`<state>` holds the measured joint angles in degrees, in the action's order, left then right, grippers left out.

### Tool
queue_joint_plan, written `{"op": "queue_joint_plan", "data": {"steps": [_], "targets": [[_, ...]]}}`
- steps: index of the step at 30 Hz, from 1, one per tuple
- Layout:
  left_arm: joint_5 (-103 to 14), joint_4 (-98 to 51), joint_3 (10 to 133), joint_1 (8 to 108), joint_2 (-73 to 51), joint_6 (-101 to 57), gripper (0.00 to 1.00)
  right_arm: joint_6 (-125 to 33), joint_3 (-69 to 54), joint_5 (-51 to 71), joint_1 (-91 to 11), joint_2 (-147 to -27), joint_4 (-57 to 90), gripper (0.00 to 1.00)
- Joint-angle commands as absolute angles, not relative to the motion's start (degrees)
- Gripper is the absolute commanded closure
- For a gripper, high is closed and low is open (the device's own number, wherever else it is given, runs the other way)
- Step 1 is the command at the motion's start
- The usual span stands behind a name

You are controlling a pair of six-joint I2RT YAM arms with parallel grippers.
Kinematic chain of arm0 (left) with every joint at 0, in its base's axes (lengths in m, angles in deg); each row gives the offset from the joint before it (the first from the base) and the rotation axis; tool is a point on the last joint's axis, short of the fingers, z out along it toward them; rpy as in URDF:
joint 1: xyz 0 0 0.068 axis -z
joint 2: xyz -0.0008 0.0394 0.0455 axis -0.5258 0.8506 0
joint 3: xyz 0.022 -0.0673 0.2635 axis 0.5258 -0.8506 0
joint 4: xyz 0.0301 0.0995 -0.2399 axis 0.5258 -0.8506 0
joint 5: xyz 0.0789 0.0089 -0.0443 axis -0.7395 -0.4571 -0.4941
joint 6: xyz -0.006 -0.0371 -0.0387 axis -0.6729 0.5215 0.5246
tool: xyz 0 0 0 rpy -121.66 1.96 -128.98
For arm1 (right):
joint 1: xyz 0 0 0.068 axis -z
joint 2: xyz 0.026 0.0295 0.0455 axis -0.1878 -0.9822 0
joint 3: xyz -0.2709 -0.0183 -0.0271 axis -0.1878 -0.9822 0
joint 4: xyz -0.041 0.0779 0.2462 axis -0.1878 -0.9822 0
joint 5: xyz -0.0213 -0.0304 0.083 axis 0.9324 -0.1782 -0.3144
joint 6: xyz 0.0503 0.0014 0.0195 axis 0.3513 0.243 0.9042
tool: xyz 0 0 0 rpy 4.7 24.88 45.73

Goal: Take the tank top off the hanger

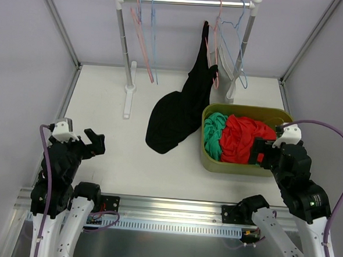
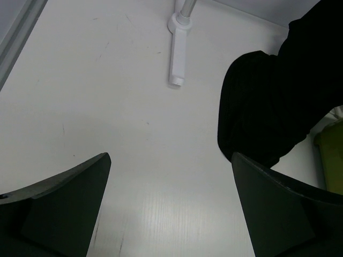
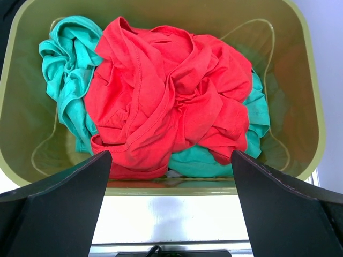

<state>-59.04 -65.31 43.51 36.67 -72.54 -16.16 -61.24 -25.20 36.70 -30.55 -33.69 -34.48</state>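
White surface fills the enclosure. The clothes rack stands at the far edge, rail running across, one white foot showing in my left wrist view.

Black tank top hangs from a pink hanger towards the right end of the rail; upper part draped steeply down, lower part pooled on the surface just left of the bin; it also fills the upper right of the left wrist view.

Green bin sits right of centre. It holds a red garment bunched on top, with teal cloth at its left side and beneath.

Spare hangers: a pink one and a blue one on the left of the rail; pale ones at the right end.

Left fingers spread wide, nothing between them, high over bare surface near the left edge, well apart from the tank top. Right fingers likewise released, holding nothing, poised over the near rim of the bin.
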Motion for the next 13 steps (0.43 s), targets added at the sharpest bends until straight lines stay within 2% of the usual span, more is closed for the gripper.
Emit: {"op": "queue_joint_plan", "data": {"steps": [1, 13], "targets": [[-57.3, -63.8, 43.2, 37.2, -73.2, -16.2, 0.01, -60.6, -24.2, 35.4, -30.9, -35.9, -31.8, 0.0], [-57.8, -63.4, 43.0, 37.3, -73.3, -16.3, 0.01, -58.5, -26.0, 34.0, -30.8, -36.0, -27.6, 0.0]]}}
